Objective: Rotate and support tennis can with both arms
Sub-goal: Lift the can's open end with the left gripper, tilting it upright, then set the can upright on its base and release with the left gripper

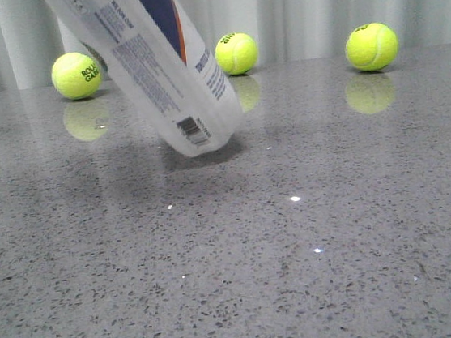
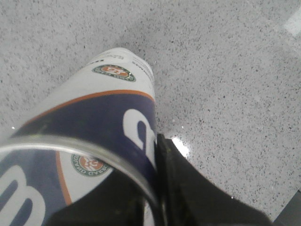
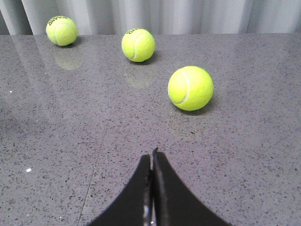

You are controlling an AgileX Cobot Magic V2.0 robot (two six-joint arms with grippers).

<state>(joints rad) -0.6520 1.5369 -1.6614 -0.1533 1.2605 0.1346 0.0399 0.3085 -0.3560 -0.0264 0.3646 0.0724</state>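
One tennis can (image 2: 94,117) tilted | apparently clamped in left tool (image 2: 141,202)

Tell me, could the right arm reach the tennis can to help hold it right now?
Probably, but not right away. The right gripper is shut and faces three tennis balls, with no can in its view. The tennis can hangs tilted over the table, with nothing seen beside its lower end.
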